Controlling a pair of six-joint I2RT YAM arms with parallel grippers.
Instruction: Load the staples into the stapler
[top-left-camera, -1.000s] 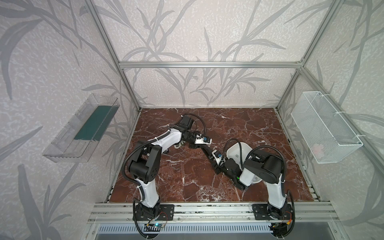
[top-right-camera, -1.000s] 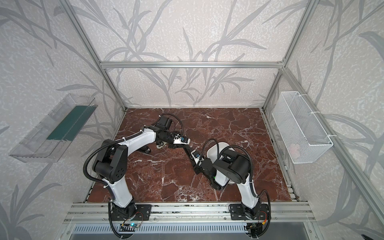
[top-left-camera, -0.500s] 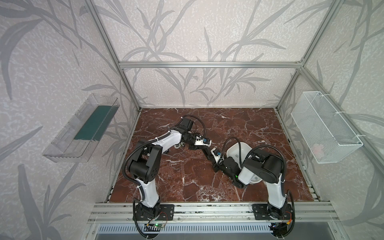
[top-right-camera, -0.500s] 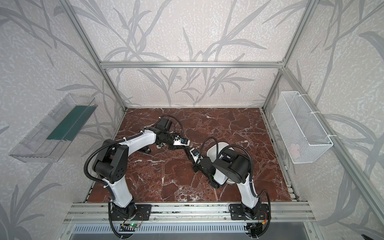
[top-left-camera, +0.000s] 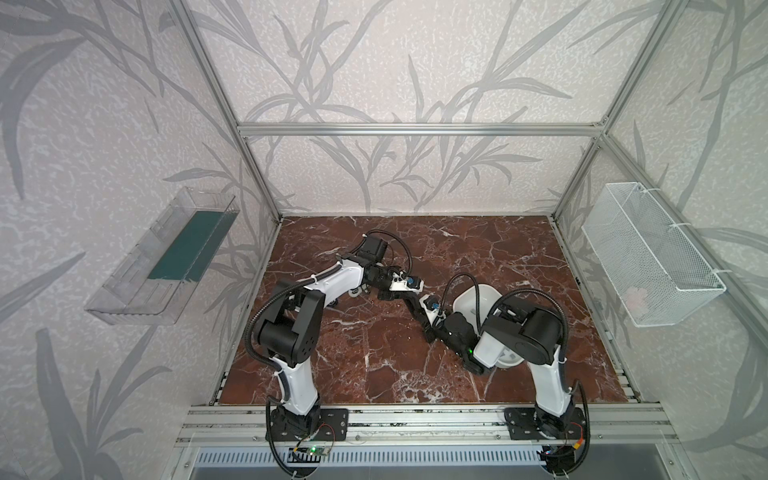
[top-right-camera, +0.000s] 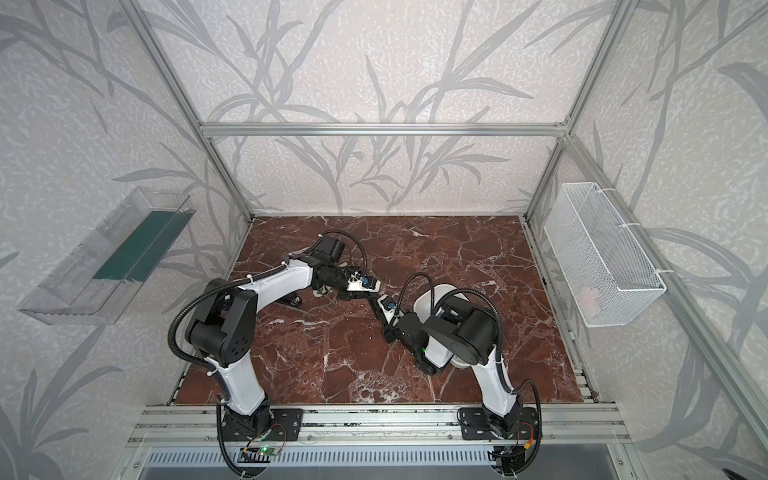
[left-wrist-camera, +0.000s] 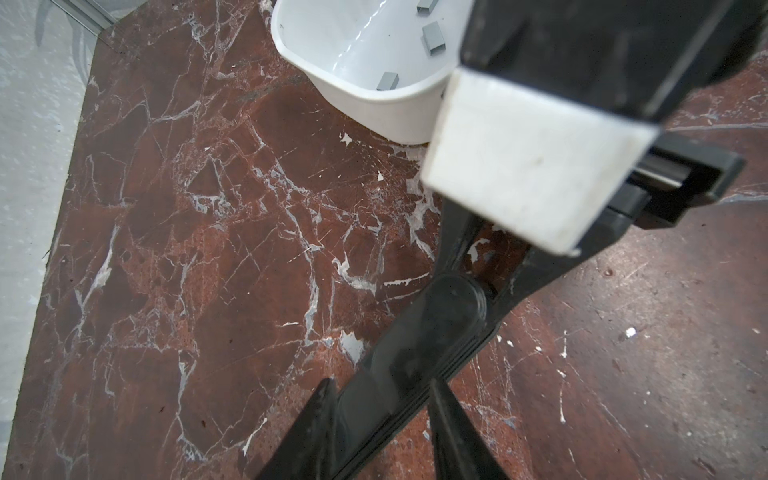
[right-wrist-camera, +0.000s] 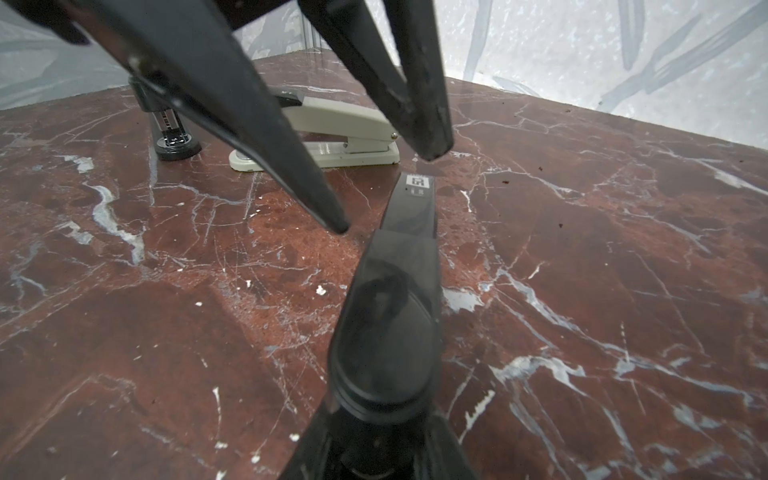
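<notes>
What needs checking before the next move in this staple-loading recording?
1. Left hand closed on the black stapler: not ok.
2. Right hand gripping its rounded end: cannot tell.
3. Staples available in the white tub: ok.
4. Staple strip in either hand: not ok, none visible.
5. Black stapler opened for loading: cannot tell.

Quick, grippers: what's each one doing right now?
Left gripper: part open above the black stapler.
Right gripper: jaws flank the stapler's rounded end; grip cannot be told.
</notes>
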